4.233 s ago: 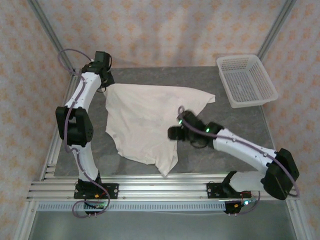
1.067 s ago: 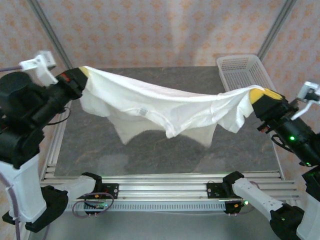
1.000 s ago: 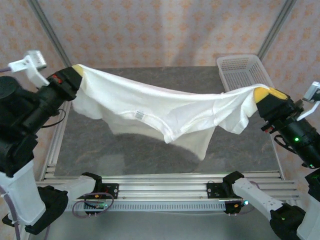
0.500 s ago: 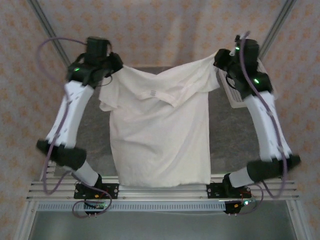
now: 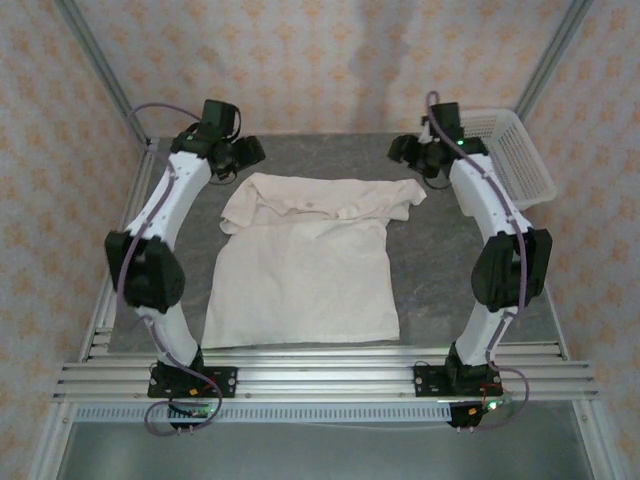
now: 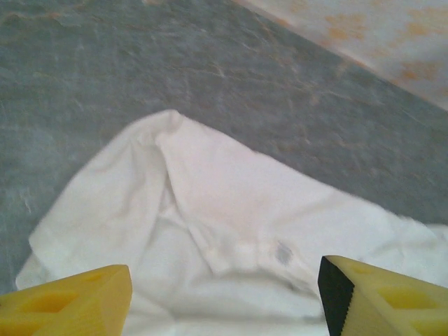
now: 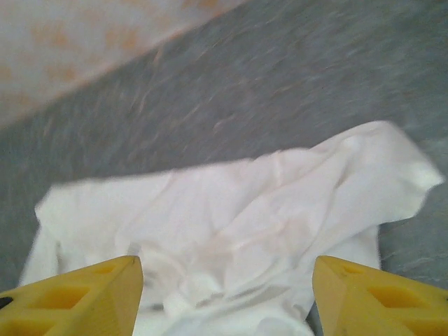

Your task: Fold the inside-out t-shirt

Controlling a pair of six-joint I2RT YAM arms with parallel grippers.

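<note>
Though laid flat, shows the inside-out t-shirt (image 5: 300, 275) rumpled at collar and sleeves, in the middle of the table (image 5: 445, 290). Finds left gripper (image 6: 224, 288) and right gripper (image 7: 225, 283) spread open, empty, above the shoulders. Risks folding wrinkles in, or pinching doubled layers, if grasped unsmoothed.

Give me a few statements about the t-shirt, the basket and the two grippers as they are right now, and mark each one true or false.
1. The t-shirt lies spread on the table, its collar end away from the arm bases. True.
2. The left gripper is clamped on a shoulder of the shirt. False: its jaws stand wide apart with nothing between them.
3. The right gripper is open. True.
4. The t-shirt sits in the basket. False: the basket stands at the far right corner, and the shirt lies on the table apart from it.
</note>
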